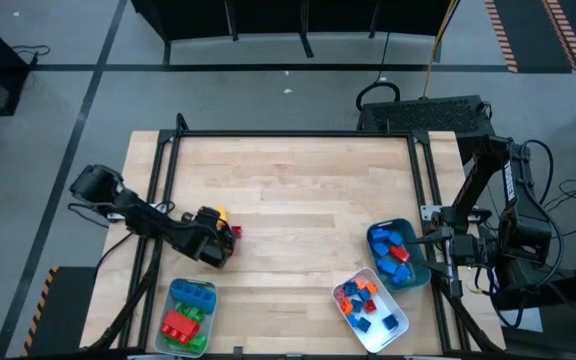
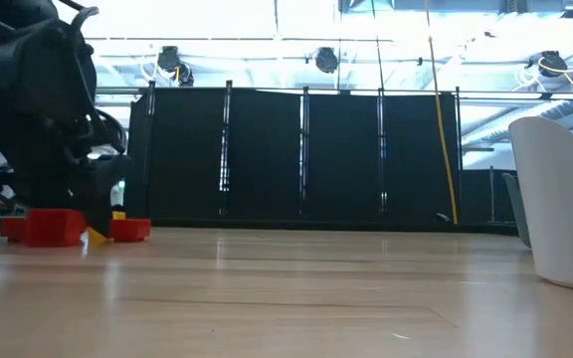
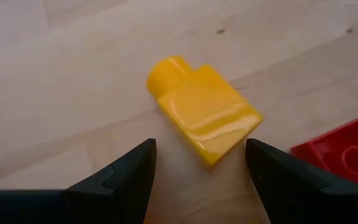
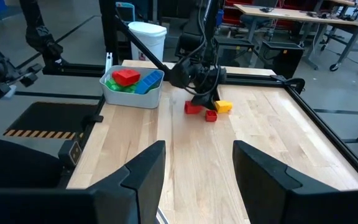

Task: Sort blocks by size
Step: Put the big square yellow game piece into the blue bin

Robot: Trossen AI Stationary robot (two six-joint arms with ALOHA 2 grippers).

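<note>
A yellow brick (image 3: 204, 115) lies on its side on the table, one stud pointing away from my left gripper (image 3: 201, 168). That gripper is open and low over the table, one finger on each side of the brick's near end, touching nothing. In the high view the gripper (image 1: 220, 224) is at the table's left, with the yellow brick (image 1: 221, 213) and a red brick (image 1: 234, 230) just beyond it. The red brick (image 3: 340, 149) lies flat beside the yellow one. My right gripper (image 4: 197, 168) is open and empty at the table's right edge (image 1: 446, 250).
A pale tray (image 1: 173, 335) at the near left holds blue, red and green bricks. A teal tray (image 1: 420, 270) and a white tray (image 1: 393, 335) at the near right hold blue, red and orange bricks. A second small red brick (image 4: 211, 116) lies near the yellow one.
</note>
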